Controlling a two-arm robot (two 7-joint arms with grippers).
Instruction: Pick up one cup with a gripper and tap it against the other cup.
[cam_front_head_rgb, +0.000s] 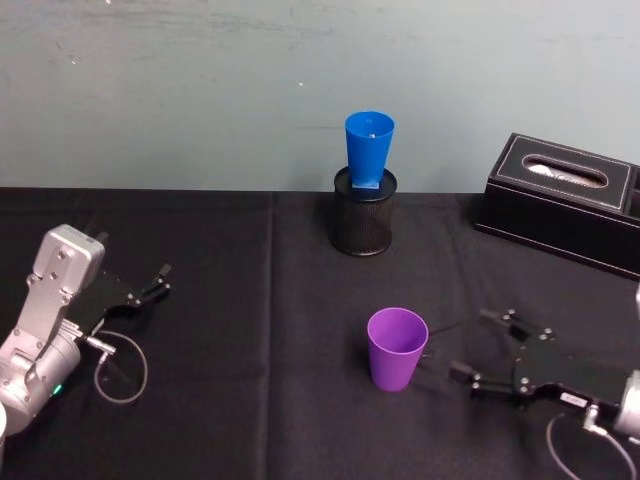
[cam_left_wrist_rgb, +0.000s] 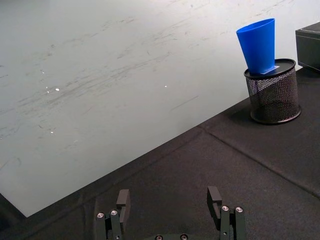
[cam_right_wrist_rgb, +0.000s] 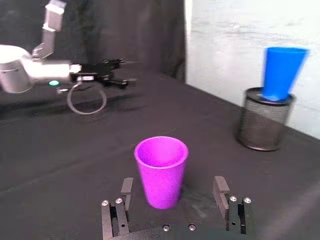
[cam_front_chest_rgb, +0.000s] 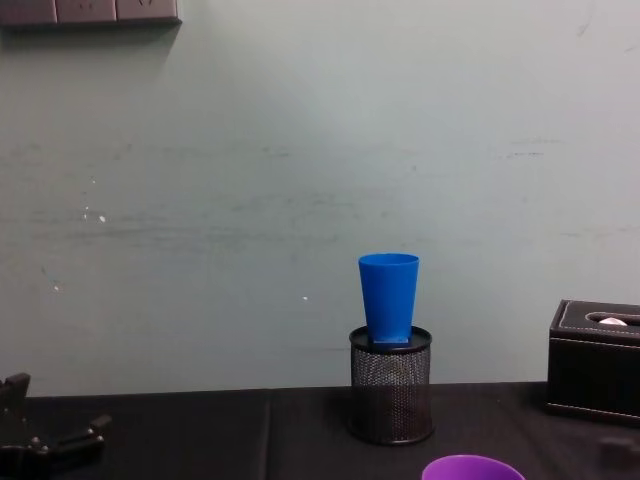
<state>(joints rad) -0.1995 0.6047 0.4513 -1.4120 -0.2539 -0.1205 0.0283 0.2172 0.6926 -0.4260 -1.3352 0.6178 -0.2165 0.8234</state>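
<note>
The purple cup (cam_front_head_rgb: 397, 348) stands upright and empty on the black tablecloth, right of centre. My right gripper (cam_front_head_rgb: 472, 345) lies low just to its right, open, with its fingers pointing at the cup and not touching it. In the right wrist view the purple cup (cam_right_wrist_rgb: 161, 171) stands straight ahead of my open right gripper (cam_right_wrist_rgb: 173, 192). The blue cup (cam_front_head_rgb: 369, 148) rests upright on top of a black wire-mesh pen holder (cam_front_head_rgb: 363, 212) at the back of the table. My left gripper (cam_front_head_rgb: 160, 282) is parked at the far left, open and holding nothing.
A black tissue box (cam_front_head_rgb: 565, 200) stands at the back right. A grey cable loop (cam_front_head_rgb: 122, 368) lies beside the left arm. The pale wall rises right behind the pen holder (cam_front_chest_rgb: 391, 385). The chest view has the blue cup (cam_front_chest_rgb: 388, 297) above the purple rim (cam_front_chest_rgb: 472, 468).
</note>
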